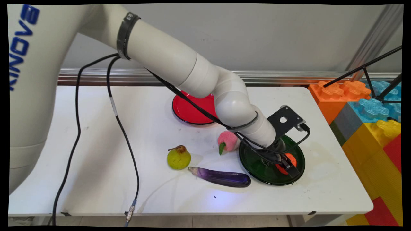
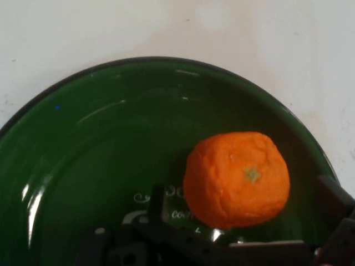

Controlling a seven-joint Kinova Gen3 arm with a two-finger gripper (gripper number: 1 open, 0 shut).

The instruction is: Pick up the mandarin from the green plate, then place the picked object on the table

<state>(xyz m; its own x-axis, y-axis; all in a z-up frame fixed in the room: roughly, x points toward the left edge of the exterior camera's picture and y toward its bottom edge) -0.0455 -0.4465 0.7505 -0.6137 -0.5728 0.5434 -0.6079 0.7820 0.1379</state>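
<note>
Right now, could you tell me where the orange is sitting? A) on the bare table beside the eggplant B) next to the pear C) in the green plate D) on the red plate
C: the orange lies inside the green plate, with the pincer around it; the red plate holds no orange.
</note>
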